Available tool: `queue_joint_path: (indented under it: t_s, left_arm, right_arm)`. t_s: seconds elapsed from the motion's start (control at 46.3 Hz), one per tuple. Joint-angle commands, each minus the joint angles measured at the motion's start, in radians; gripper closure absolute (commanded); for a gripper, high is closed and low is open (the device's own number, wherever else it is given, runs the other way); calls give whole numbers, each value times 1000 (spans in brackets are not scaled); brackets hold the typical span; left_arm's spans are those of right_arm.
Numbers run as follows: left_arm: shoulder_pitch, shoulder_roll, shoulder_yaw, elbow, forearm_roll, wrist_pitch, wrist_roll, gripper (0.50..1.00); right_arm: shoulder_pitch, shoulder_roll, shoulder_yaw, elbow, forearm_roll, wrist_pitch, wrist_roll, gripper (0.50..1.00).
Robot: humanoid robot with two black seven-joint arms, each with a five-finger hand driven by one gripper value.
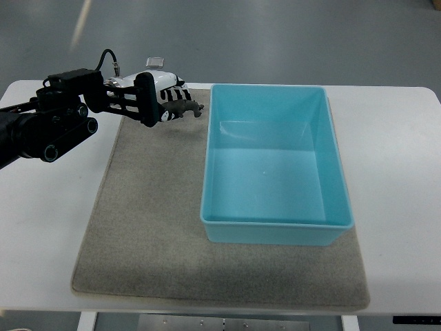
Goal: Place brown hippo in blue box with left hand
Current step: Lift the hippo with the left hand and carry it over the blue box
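A white counter carries a grey felt mat. At upper left, the left hand is clamped on the small brown toy hippo, held just beside the open blue plastic box. The carry seems underway; next it likely needs moving right over the rim, then releasing.

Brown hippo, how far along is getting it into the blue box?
Done: the left robot hand has closed on the brown hippo over the grey mat. In hand: the toy sits just left of the blue box, not yet past its rim. Left: carry it over the box, which looks empty, and release.
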Motion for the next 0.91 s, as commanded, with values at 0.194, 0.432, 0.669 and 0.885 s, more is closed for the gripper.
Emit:
queue_joint_path:
  t_s: [0.194,0.432,0.669,0.885]
  left_arm:
    - [-64,-1,-16,-9,-7,2,0,949]
    - [-78,-4,-36,-44,-7,2,0,943]
    - [-87,-1,-74,-102,-7,5,2,934]
    - [-106,13,-74,-124,-6,5,2,924]
  right_arm:
    - [0,0,0,0,0,0,0,564]
    - [0,0,0,0,0,0,0,564]
    - [0,0,0,0,0,0,0,564]
    - [0,0,0,0,0,0,0,564]
